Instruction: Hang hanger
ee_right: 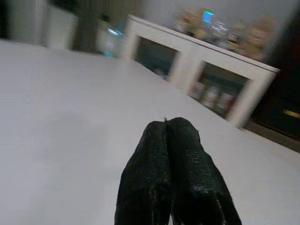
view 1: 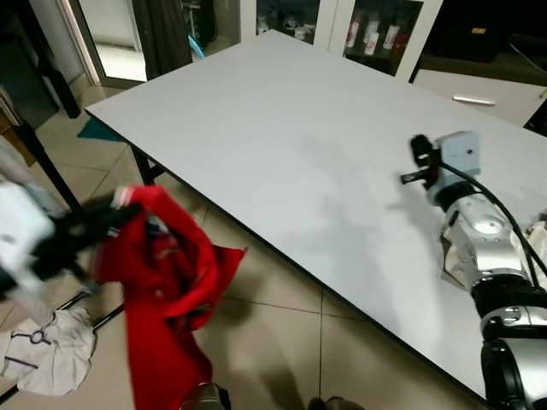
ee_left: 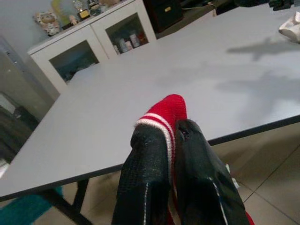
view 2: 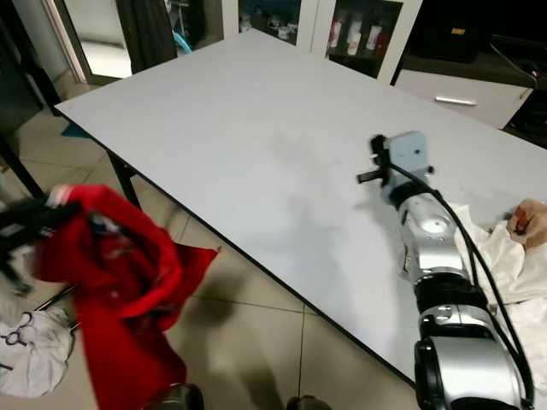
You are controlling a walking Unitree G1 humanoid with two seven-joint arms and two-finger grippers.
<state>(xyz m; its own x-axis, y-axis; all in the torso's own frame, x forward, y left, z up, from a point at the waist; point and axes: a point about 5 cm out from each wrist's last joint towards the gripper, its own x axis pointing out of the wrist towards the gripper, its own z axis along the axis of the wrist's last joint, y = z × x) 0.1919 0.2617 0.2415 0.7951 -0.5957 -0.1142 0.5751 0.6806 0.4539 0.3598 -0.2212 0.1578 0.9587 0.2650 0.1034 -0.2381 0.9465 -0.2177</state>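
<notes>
Red knit garment (view 1: 167, 282) hangs from my left gripper (ee_left: 171, 140), off the near-left edge of the white table (view 1: 282, 137), above the tiled floor (view 1: 282, 342). Left fingers (ee_left: 150, 173) are pinched narrow on a red cuff with two white stripes (ee_left: 161, 117); the cloth sits squeezed between them. The rest of the garment droops down toward the floor. Motion blur on that arm in the head views. I can't make out a hanger in the fabric.

My right gripper (ee_right: 171, 136) is over the table, well in from its near edge, fingers pressed together, holding nothing. Right arm (view 2: 427, 248) reaches across the tabletop, with a black cable along it.

White cloth (view 2: 504, 248) lies on the table at its right end, beside my right arm; a tan cloth with a dark red mark rests on it. More white cloth (view 1: 47, 350) lies on the floor, left of the table, below the red garment.

White cabinet with glass doors (ee_left: 89, 44) stands past the table's far edge, with bottles inside; their labels are too small to read. No legible writing anywhere.
</notes>
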